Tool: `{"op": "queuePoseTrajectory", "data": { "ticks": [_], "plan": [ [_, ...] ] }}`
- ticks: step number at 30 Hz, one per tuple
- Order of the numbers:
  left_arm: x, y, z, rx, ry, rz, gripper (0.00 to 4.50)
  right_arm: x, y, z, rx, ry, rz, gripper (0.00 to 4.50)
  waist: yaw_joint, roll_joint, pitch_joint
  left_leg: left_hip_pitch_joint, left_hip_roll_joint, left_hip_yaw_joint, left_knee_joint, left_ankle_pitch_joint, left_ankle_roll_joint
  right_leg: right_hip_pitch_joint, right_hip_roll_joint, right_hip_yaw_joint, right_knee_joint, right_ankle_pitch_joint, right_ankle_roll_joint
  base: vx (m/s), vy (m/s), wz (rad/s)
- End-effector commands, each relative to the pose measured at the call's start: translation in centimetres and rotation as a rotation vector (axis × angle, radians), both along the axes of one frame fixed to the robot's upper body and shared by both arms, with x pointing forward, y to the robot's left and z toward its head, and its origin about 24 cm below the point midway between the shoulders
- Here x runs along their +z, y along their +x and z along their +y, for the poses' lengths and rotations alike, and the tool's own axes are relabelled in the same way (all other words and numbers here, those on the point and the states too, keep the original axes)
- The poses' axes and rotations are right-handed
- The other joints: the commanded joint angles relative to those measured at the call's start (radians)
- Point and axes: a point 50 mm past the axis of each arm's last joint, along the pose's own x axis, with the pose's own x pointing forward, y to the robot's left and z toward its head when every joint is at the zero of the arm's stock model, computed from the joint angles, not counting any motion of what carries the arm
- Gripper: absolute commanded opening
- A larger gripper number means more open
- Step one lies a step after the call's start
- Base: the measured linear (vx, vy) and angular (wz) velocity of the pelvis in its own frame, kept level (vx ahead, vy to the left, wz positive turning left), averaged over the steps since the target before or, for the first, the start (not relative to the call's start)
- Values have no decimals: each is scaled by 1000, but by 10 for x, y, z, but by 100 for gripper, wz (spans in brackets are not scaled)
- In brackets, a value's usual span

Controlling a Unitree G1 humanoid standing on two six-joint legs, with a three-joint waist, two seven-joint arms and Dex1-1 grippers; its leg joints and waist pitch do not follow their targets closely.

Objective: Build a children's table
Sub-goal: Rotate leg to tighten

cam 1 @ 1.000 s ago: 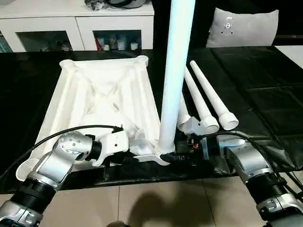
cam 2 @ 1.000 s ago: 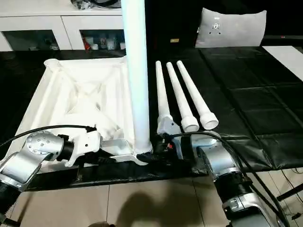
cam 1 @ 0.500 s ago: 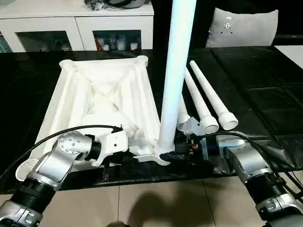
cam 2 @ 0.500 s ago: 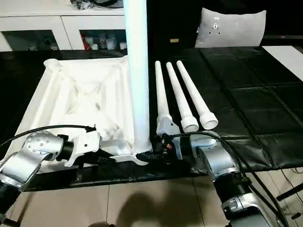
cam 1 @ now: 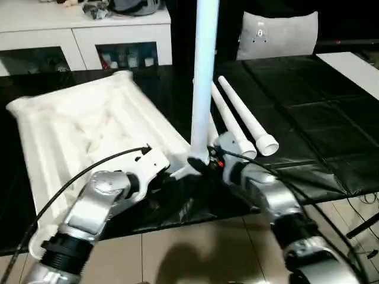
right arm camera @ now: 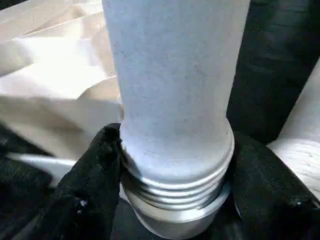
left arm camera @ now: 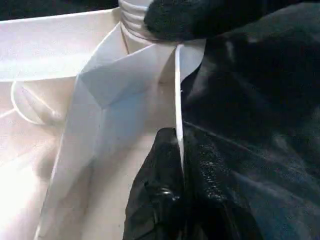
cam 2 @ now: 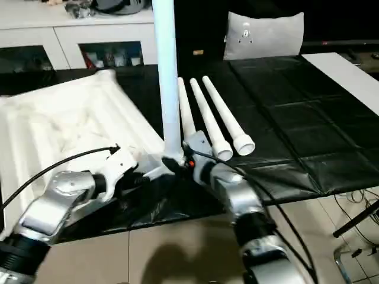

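I saw my left gripper [left arm camera: 182, 165] pinched shut on a thin rib of the white plastic ribbed tabletop [cam 1: 71, 130] lying on the black table [cam 1: 331, 112]. My right gripper [right arm camera: 170, 175] clasped the upright white tube leg [cam 1: 203, 77] at its threaded base, at the tabletop's corner.

White ribbed tabletop [cam 1: 77, 130] lay underside up on the black bench [cam 1: 320, 112]. One white tube leg [cam 1: 204, 77] stood upright, threaded end at the near right corner socket [cam 2: 172, 164]. Three more legs [cam 2: 216, 121] lay side by side just right of it.
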Motion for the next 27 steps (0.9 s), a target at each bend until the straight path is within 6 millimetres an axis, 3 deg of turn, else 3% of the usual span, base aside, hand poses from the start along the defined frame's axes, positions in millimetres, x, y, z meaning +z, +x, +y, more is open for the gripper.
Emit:
{"op": "queuePoseTrajectory", "data": {
  "ticks": [1,2,5,6,9,11,12,15,20,24,27],
  "plan": [
    [8,-2,-25,-70,-60,-48,0,-9,-11,26,110,-8,39,274,7,-7,-49,6,44,-17,-71,-239,14,26,-67,36,-85,-204,-199,0,0,0],
    [8,-1,-25,-67,-52,-54,0,-9,-12,25,114,1,36,330,9,-7,-50,5,45,-15,-69,-214,23,27,-67,35,-82,-157,-207,0,0,0],
    [9,0,-22,-58,-32,-60,0,-8,-9,16,85,31,26,350,14,-7,-51,3,43,-13,-67,-184,41,31,-67,32,-79,-106,-221,0,0,0],
    [9,0,-20,-57,-26,-60,0,-7,-9,13,82,36,16,364,15,1,-51,5,44,-14,-68,-186,39,31,-68,33,-79,-108,-223,0,0,0],
    [7,1,-14,-78,-5,-60,0,-3,-14,0,144,35,-36,392,16,1,-53,7,47,-14,-69,-196,37,32,-65,30,-79,-90,-225,0,0,0],
    [6,2,-13,-87,-5,-61,0,-3,-15,-3,163,32,-46,409,19,0,-56,4,45,-14,-65,-163,49,38,-64,29,-73,-24,-230,0,0,0],
    [4,1,-8,-131,10,-55,0,-2,-19,-14,210,19,-59,419,22,6,-56,5,44,-15,-64,-159,56,38,-64,29,-73,-9,-232,0,0,0],
    [2,-1,-2,-208,33,-46,0,1,-19,-32,241,-8,-69,441,27,1,-55,4,44,-13,-63,-168,67,39,-66,29,-75,-21,-231,0,0,0],
    [1,-7,6,-321,63,-16,0,9,-18,-52,299,-41,-87,447,31,3,-52,9,47,-15,-67,-210,50,35,-67,28,-81,-109,-235,0,0,0],
    [1,-7,6,-321,63,-16,0,9,-18,-52,299,-41,-87,447,34,4,-55,8,49,-14,-66,-176,52,35,-67,27,-71,-29,-253,0,0,0],
    [1,-7,6,-321,63,-16,0,9,-18,-52,299,-41,-87,447,34,2,-54,8,48,-13,-65,-178,53,37,-67,27,-72,-34,-253,0,0,0]
  ]
}}
